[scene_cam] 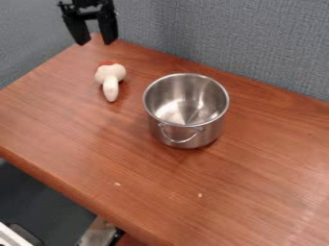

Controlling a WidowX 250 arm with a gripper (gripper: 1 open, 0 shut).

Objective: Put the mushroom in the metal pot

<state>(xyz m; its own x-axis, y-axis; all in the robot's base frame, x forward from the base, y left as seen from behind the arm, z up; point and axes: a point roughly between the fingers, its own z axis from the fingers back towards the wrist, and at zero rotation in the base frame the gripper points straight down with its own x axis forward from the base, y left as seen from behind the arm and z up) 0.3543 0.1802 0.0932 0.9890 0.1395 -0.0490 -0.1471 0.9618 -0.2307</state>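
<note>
Mushroom on counter, not in pot; regrasp needed.
End effector [92, 31] hangs at far left, jaws apart, holding nothing. Mushroom [111, 81] lies on the counter [77, 144] just left of the pot [186, 109], apart from it. Next: descend, grip mushroom, carry right over the rim. Nothing in the way.

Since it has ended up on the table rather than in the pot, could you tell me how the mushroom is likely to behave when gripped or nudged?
The mushroom lies on its side, so its rounded cap and stem would probably let it roll if nudged. It looks small and rigid, likely light. Its smooth curved surface may slip from the open gripper.
</note>
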